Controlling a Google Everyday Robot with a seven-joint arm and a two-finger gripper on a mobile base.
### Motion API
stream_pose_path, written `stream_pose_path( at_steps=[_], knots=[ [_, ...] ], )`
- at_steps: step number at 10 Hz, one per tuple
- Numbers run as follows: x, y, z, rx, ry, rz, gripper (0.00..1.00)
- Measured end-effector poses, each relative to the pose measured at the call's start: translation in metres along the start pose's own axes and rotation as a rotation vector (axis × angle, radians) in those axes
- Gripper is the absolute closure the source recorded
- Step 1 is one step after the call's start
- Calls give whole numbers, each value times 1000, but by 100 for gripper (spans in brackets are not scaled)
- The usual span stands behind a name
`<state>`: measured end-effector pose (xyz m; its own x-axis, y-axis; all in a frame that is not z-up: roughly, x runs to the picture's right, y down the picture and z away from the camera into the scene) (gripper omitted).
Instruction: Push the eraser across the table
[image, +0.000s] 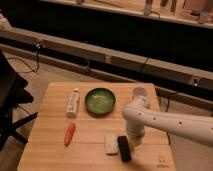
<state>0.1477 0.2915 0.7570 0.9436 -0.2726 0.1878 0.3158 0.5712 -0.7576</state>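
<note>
I see the eraser (124, 148) lying near the front edge of the table (50, 150), just beside a whitish block (111, 143) on its left. My gripper (134, 141) is down at the tabletop, right against the eraser's far right side, at the end of the white arm (165, 120); I cannot tell how it is set. A carrot (69, 134) lies further left, with a white tube (73, 103), a green bowl (100, 100) and a cup (139, 93) behind.

Dim room, grey floor (45, 70), dark low wall (100, 30), black chair (10, 100) at left
</note>
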Motion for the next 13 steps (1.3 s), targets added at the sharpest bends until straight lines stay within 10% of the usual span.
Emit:
stream_pose_path(
  at_steps=[13],
  knots=[
    [-36, -28, -10, -10, 17, -92, 100]
  ],
)
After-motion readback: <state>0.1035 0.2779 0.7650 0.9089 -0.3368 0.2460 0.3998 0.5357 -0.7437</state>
